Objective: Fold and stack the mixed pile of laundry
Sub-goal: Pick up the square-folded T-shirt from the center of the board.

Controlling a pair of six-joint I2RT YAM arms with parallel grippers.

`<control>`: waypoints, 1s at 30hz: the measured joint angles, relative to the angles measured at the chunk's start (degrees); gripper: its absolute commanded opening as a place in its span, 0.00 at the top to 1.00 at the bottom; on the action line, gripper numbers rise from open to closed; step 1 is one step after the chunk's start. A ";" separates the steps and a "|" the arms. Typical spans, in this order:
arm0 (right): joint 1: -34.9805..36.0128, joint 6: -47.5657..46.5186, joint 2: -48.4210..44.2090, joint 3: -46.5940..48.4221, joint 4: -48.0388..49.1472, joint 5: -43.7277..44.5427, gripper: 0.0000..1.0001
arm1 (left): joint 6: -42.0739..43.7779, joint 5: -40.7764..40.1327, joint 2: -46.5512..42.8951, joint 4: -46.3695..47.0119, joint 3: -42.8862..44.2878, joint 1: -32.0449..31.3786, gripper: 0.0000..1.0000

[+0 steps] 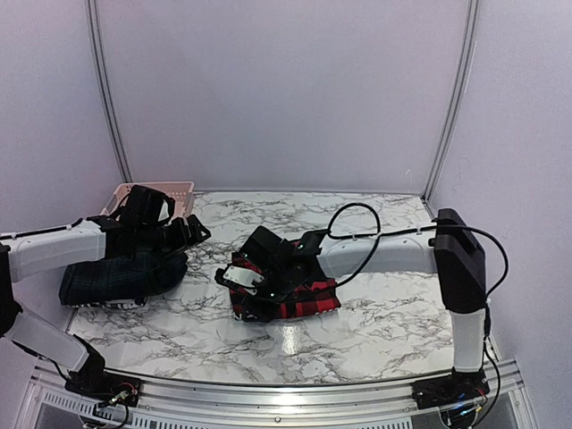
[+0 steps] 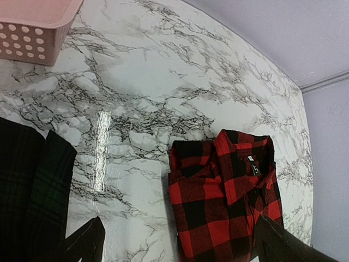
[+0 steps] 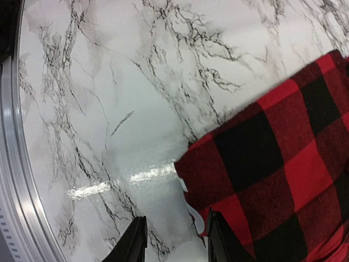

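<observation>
The red-and-black checked shirt lies folded at the table's middle; it also shows in the left wrist view and the right wrist view. My right gripper hovers low at its left edge, closing, with one finger over the shirt's corner and the other over bare marble. A dark green plaid garment lies heaped at the left. My left gripper is above its right end, wide open and empty. Navy and striped garments are not clearly visible.
A pink lattice basket stands at the back left corner, also in the left wrist view. The table's metal front rail runs close to the right gripper. White booth walls close in the back and sides.
</observation>
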 measured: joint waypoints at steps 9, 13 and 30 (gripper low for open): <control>1.29 -2.25 6.32 7.21 -0.59 4.59 0.71 | -2.62 -0.07 -4.04 -0.09 -3.87 1.01 0.01; 1.79 -2.56 9.03 7.45 -0.85 5.73 0.72 | -3.34 -0.11 -4.15 -0.17 -4.61 1.79 0.01; 0.39 -1.53 7.10 4.70 2.38 4.02 1.00 | -9.03 4.63 0.22 2.67 -8.98 2.93 0.09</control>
